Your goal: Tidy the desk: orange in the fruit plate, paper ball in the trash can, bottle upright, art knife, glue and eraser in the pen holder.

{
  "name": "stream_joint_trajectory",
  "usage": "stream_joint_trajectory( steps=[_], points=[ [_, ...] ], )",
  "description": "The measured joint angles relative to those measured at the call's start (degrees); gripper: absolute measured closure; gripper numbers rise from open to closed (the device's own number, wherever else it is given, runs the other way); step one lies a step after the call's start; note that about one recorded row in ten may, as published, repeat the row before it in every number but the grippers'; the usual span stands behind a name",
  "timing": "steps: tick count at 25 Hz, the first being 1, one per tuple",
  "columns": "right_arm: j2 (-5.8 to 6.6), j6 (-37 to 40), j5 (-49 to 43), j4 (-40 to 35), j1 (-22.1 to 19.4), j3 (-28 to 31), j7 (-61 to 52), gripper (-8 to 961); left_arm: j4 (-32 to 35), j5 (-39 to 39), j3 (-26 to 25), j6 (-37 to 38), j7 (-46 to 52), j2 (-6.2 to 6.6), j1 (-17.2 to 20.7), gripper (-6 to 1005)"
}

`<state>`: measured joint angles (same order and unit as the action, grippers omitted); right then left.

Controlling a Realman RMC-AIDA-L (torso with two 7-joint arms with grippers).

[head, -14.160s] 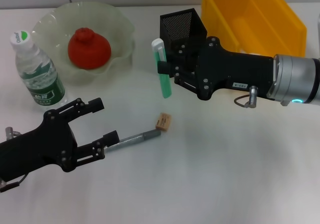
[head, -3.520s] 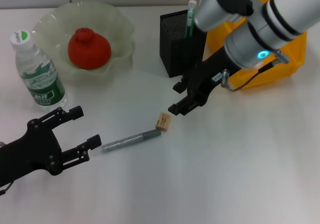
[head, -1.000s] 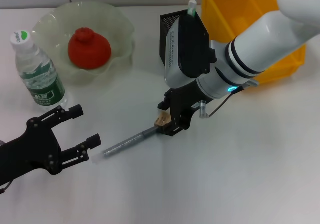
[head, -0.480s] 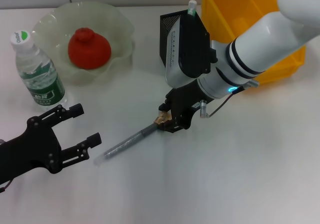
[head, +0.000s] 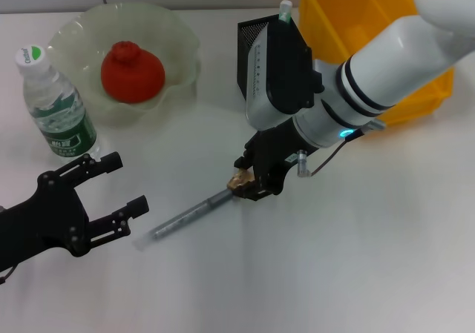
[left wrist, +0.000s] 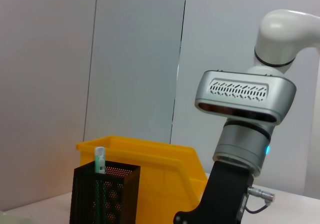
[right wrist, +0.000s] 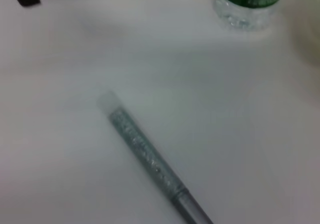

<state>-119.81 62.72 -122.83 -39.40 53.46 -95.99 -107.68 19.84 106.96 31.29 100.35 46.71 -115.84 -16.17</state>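
1. The right gripper [head: 249, 181] is down at the white table [head: 356, 259], near its middle, with its black fingers closed on the tiny tan rectangular eraser [head: 239, 179].
2. The slim grey metallic art knife [head: 189, 213] lies slanted on the table; its darker end sits just beside the eraser and the right gripper. In the right wrist view the same knife [right wrist: 150, 159] lies diagonally on bare table.
3. The left gripper [head: 111, 188] hovers low at the near left of the table, fingers spread apart and holding nothing, just short of the knife's pale end.
4. The slim light green glue stick [head: 285, 10] stands in the black metal mesh pen holder [head: 252, 44], its clear tip above the rim; the left wrist view shows the same.
5. The red-orange round orange [head: 132, 71] rests in the pale green wavy-rimmed glass fruit plate [head: 178, 36].
6. The small clear plastic bottle [head: 56, 107] with green label stands upright at the table's left, just beside the plate.
7. The bright yellow rectangular trash can [head: 386, 29] stands behind the right arm, next to the pen holder.
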Motion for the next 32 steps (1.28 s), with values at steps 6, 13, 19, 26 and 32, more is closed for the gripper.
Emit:
stream_joint_trajectory(
  steps=[6, 13, 19, 26, 32],
  points=[
    [0.46, 5.4, -0.4, -4.1, -2.2, 4.0, -0.4, 503, 0.0, 0.0, 0.0, 0.0, 0.0, -0.01, 0.3, 200],
    [0.62, 12.1, -0.8, -10.9, -6.1, 14.8, 0.1, 510, 0.0, 0.2, 0.2, -1.0, 0.0, -0.2, 0.4, 200],
    [0.62, 14.2, -0.1, -14.4, -8.1, 23.6, 0.9, 511, 0.0, 0.4, 0.6, -1.1, -0.7, -0.38, 0.5, 200],
    [0.68, 14.7, 2.8, -16.8, -8.6, 31.7, 0.1, 511, 0.0, 0.4, 1.2, -1.1, -0.8, -0.53, 0.5, 199],
    [0.72, 13.5, 2.8, -19.0, -8.4, 34.0, -0.2, 512, 0.0, 0.4, 1.6, -1.2, -0.8, -0.55, 0.0, 200]
  ],
)
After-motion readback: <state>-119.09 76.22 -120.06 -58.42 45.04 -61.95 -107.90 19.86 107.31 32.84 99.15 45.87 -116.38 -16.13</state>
